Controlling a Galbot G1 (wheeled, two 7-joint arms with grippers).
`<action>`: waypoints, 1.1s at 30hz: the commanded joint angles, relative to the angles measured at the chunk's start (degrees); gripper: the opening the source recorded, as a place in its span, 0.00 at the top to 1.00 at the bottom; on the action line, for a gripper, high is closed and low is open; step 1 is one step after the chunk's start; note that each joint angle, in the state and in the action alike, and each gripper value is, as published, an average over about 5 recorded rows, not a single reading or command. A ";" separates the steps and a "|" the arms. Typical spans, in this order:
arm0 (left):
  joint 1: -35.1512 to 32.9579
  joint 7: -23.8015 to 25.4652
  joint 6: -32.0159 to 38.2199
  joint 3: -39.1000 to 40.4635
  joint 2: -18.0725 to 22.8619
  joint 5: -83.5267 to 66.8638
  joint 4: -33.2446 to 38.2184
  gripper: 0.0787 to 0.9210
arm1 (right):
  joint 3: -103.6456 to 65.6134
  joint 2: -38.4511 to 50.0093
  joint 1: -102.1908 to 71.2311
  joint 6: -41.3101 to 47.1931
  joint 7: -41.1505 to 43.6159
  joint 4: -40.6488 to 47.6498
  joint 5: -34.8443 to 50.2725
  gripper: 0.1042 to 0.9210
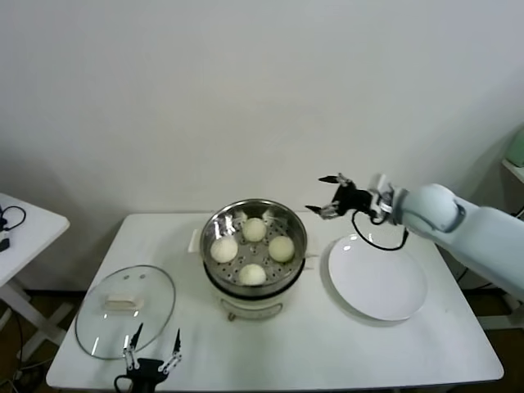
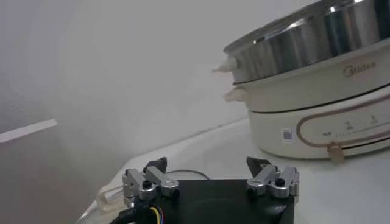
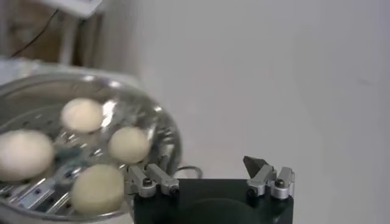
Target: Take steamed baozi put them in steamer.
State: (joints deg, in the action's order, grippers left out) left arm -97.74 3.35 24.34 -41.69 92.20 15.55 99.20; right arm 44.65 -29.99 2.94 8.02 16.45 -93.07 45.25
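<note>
Right claw (image 1: 327,195) gapes empty beside the steamer (image 1: 292,225).

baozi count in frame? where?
4, all inside the steamer on its perforated floor: back baozi, left baozi, right baozi, front baozi. The white plate holds none. Nothing seems hidden.

White table (image 1: 409,348) against a plain white wall (image 1: 246,90). Round glass lid (image 1: 124,310) with a cream handle lies flat on the table's front-left part. Flat white plate (image 1: 377,277) sits bare on the right side. Second white table (image 1: 29,225) at far left, black cable (image 1: 10,219) on it. Pale green item on a shelf (image 1: 515,155) at far right edge.
</note>
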 commanded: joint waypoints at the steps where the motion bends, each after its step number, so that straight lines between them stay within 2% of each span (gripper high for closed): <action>1: 0.10 -0.22 0.35 0.19 -0.10 -0.29 -0.03 0.12 | -66.53 3.03 -82.07 -23.80 -9.26 -4.41 -3.08 0.12; 5: 0.11 -0.30 0.57 0.38 0.18 -0.40 0.35 0.12 | -75.94 -5.88 -94.09 -29.04 -8.32 -6.87 -3.55 0.12; 13: 0.17 -0.61 0.74 0.62 0.55 -0.98 0.96 0.12 | -79.90 -20.85 -102.14 -37.22 -5.60 -8.36 -3.68 0.12; 23: -0.15 -0.77 0.80 0.84 0.67 -1.77 1.62 0.12 | -78.90 -29.45 -105.69 -41.50 -5.77 -7.04 -5.04 0.12; 33: -0.45 -0.73 0.55 1.28 0.68 -2.12 2.75 0.12 | -78.19 -32.68 -105.79 -42.39 -6.04 -6.67 -5.49 0.12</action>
State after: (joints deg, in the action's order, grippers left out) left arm -98.00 2.60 25.16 -40.57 92.20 13.67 101.39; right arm -29.29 -55.95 -96.06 -30.55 10.56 -99.39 40.43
